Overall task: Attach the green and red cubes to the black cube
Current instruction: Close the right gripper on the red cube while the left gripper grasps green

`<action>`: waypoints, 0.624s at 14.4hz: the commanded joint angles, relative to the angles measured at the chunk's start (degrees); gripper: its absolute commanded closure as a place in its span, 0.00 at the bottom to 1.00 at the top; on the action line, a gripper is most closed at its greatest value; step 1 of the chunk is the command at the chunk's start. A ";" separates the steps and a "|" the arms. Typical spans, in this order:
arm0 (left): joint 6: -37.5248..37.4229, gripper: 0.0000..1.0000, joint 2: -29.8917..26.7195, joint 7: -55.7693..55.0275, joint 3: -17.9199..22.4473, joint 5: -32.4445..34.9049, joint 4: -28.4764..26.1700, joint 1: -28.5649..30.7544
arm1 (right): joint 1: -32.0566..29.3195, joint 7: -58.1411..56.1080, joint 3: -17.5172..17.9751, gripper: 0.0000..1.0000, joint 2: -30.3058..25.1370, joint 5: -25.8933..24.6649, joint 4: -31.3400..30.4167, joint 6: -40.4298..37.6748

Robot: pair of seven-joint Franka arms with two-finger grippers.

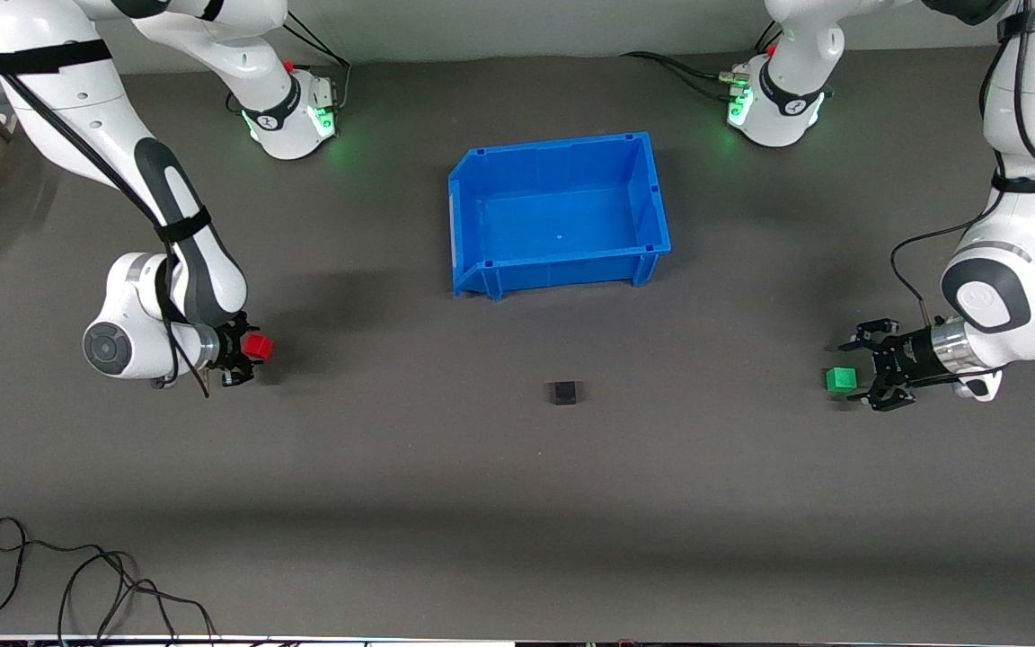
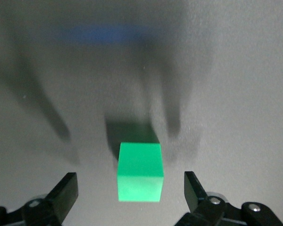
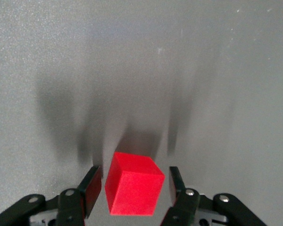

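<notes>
We see the black cube (image 1: 564, 392) alone mid-worktop (image 1: 517, 503), at six o'clock from the blue bin (image 1: 559, 214). Toward its three o'clock, the left pincer (image 1: 870, 377) is spread around the green cube (image 1: 840, 379). Toward nine o'clock, the right pincer (image 1: 243, 352) flanks the red cube (image 1: 258, 346), small gaps showing either side.

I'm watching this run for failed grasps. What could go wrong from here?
The red cube sits skewed between the right gripper's open fingers, so closing may twist or squeeze it out. The left gripper is spread wide around the green cube; an uneven close could push it aside. The black cube barely stands out from the dark mat.
</notes>
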 commanded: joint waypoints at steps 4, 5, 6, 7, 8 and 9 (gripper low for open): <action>0.98 0.07 0.48 3.07 0.19 -1.22 -0.74 0.42 | 0.35 -0.85 -0.16 0.66 -3.36 -1.40 -0.43 0.07; 0.98 0.20 0.48 3.07 0.19 -1.22 -0.66 0.42 | 0.52 -1.37 -0.16 0.69 -4.94 -1.83 -0.52 -0.11; 0.80 0.36 0.40 3.07 0.19 -1.22 -0.65 0.42 | 1.31 -1.98 -0.16 0.71 -6.52 -2.10 -0.52 -1.85; 0.54 0.48 0.40 2.98 0.19 -1.22 -0.57 0.42 | 2.19 -1.82 -0.16 0.71 -7.15 -2.19 0.00 -3.95; 0.36 0.55 0.22 2.98 0.19 -1.22 -0.48 0.42 | 2.20 -1.47 -0.07 0.71 -7.50 -2.10 0.79 -4.50; 0.10 0.57 0.05 2.90 0.19 -1.22 -0.39 0.42 | 2.20 -1.46 0.02 0.71 -7.33 -2.01 0.97 -4.50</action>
